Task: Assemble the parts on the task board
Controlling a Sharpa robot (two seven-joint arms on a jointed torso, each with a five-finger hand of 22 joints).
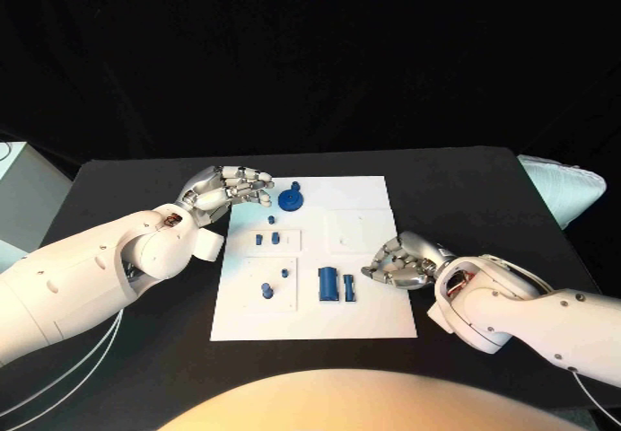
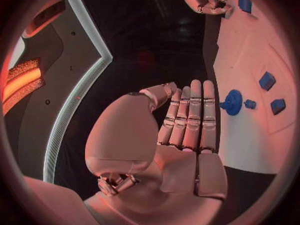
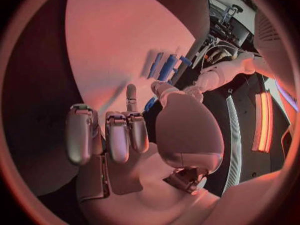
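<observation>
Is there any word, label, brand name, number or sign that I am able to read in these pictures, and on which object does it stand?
None: no readable text stands on the task board, the blue parts, the table, or the left hand and right hand.

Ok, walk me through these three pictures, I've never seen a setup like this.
A two-armed robot works at a black table. The head view looks down from its head; the two round pictures come from cameras behind each wrist. The left hand hovers by the far left corner of the white task board, fingers apart, holding nothing. The right hand sits at the board's right edge, fingers curled; nothing visibly held. Small blue parts lie on the board, including a round gear.
</observation>
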